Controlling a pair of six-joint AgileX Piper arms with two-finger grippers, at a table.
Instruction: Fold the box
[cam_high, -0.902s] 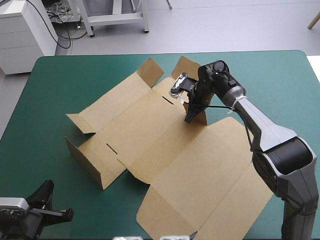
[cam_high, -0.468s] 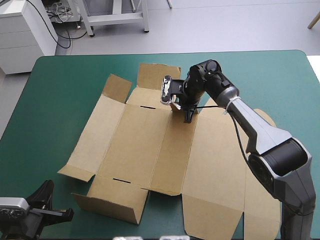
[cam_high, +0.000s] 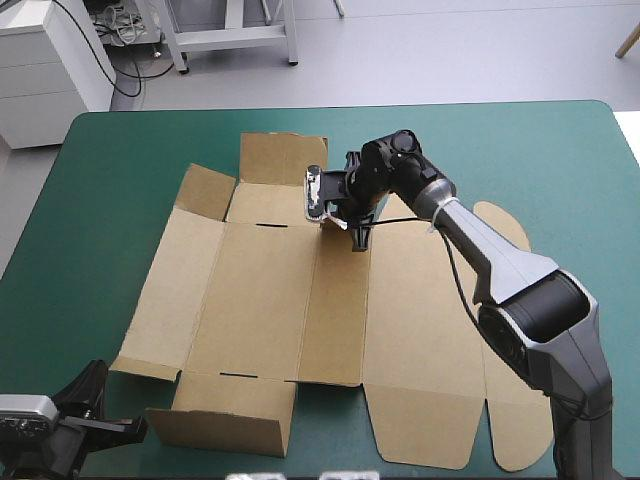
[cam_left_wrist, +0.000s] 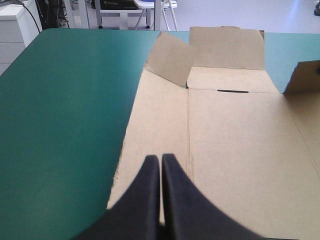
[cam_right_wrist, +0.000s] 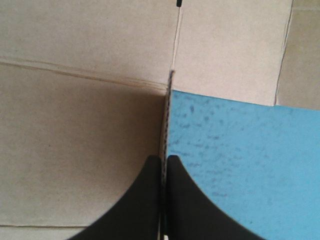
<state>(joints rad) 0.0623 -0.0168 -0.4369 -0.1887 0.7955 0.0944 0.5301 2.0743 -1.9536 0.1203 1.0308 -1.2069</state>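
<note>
The brown box (cam_high: 270, 300) lies opened out as a cut sheet over the middle of the teal-green tabletop (cam_high: 120, 170), reaching from near the far side almost to the near edge. Most of its panels lie flat. A far flap (cam_high: 283, 158) stands tilted up, a smaller corner flap (cam_high: 205, 190) beside it is raised too, and a near wall (cam_high: 225, 428) stands up at the sheet's near left corner. The wide lid panel (cam_high: 425, 340) lies flat on the right, with rounded tabs at its right edge.

The right hand (cam_right_wrist: 166, 159) reaches over to the box's far edge, near the sheet's middle crease. Its black fingers are pressed almost together and pinch a thin raised flap (cam_right_wrist: 168, 110) that stands edge-on between them, with brown board to one side and bare teal-green cover to the other.

The left hand (cam_left_wrist: 161, 157) is raised above the tabletop's near left corner, its fingers pressed together into one point and gripping nothing. The box's left panel lies just ahead of it, and the sheet stretches away toward the far flaps.
</note>
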